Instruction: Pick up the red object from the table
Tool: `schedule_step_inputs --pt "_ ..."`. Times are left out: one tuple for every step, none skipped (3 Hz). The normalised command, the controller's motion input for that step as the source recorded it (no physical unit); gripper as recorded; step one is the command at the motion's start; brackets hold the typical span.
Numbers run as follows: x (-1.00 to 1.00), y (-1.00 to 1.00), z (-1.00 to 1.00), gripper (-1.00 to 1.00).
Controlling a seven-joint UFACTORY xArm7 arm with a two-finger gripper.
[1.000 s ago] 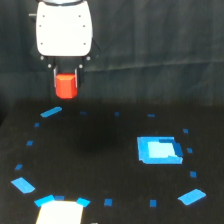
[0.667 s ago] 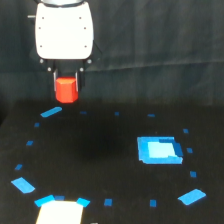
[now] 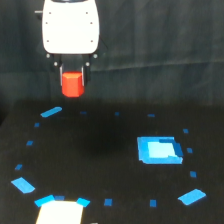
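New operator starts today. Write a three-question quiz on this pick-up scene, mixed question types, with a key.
1. True or false: the red object rests on the table.
2. The largest bright blue rectangle lies toward which side of the exterior view? A) left B) right C) centre
3. Fill in: the gripper is shut on the ____ object.

Key: 1 false, it hangs in the gripper above the table; 2 B; 3 red.

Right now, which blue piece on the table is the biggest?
The bright blue rectangle on the exterior view's right side of the table. It is far larger than the little blue tape marks scattered in a ring around it.
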Motion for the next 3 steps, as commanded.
schedule_step_inputs --pt "0.10 0.31 0.87 -0.91" --pt "-0.08 0.07 0.08 -1.00" --pt "0.15 0.75 0.53 -0.95"
